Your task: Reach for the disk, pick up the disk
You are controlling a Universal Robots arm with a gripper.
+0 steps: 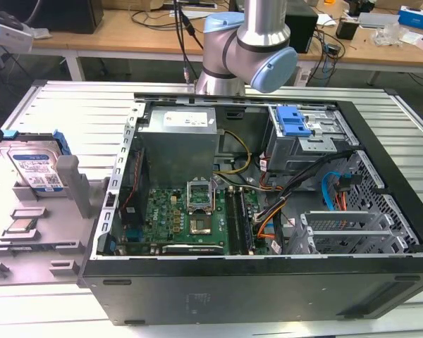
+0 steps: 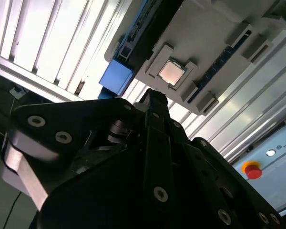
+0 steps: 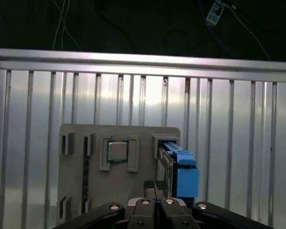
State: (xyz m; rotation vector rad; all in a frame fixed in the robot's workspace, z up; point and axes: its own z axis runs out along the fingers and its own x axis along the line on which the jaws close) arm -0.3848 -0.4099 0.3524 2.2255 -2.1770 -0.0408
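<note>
Pressing together with only a thin seam between them, the jaws of the gripper are holding nothing and touching nothing. Beyond the fingertips a grey holder is lying on the slatted table, and the jaws are pointing at the stretch between two things seated in it. On one side of the jaw line the disk is standing on edge in a slot of the holder, its blue bracket facing the gripper. The disk is sitting just beside that line, apart from the fingertips and not between them. On the other side, a little further off, a small square chip is lying flat in its pocket. In the exterior view the disk is leaning with its label outward at the exterior view's left. It is sitting well apart from the open computer case, behind which the arm is rising.
</note>
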